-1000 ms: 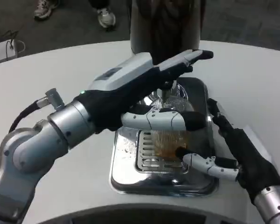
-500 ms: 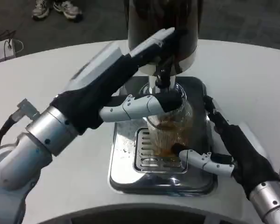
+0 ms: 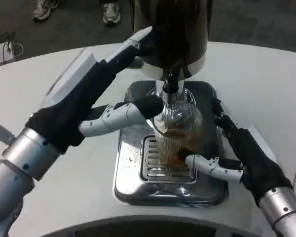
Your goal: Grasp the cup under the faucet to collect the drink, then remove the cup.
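Two hands of mine are near the cup, which stands upright on the metal drip tray directly under the faucet, with some brown drink in its bottom. My right hand is open around the cup, one finger on its lower front and the others at its right side. My left hand has fingers apart: one finger is above the cup's upper left rim, the others reach toward the dispenser.

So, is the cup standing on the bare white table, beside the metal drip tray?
No, the ribbed clear cup stands on the grate of the metal drip tray, directly under the faucet, with amber drink in it.
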